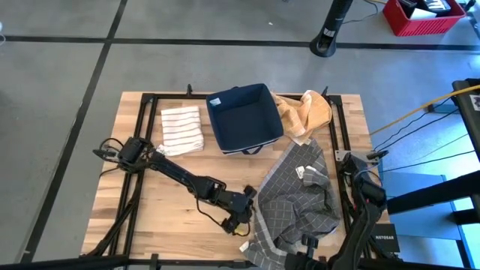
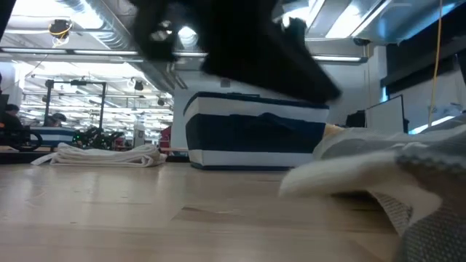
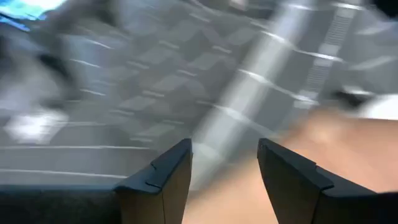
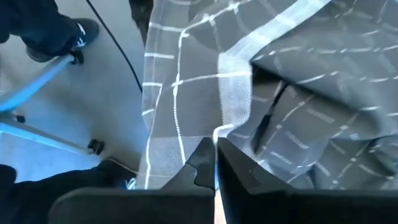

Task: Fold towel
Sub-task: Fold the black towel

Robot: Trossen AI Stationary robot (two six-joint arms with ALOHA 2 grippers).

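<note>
We saw the grey towel (image 1: pixel 300 196) lying crumpled on the desk (image 1: pixel 161 187), its long axis running from the bin (image 1: pixel 244 118) toward the near edge. Our left gripper (image 1: pixel 245 214) sat low with the towel's edge just ahead of it, fingers (image 3: pixel 163 180) spread and nothing between them. Our right gripper (image 4: pixel 214 167) was pressed together, pinching the towel's near hem at the desk edge. We judged the left arm nearer the free corner. The bin looked empty; a folded striped towel (image 1: pixel 182 129) lay beyond the left gripper, an orange cloth (image 1: pixel 304 112) beside the bin.

My two arms are black, with loose black cables; my left gripper (image 3: pixel 224 180) has dark, angular, wedge-shaped fingers (image 3: pixel 165 180).
</note>
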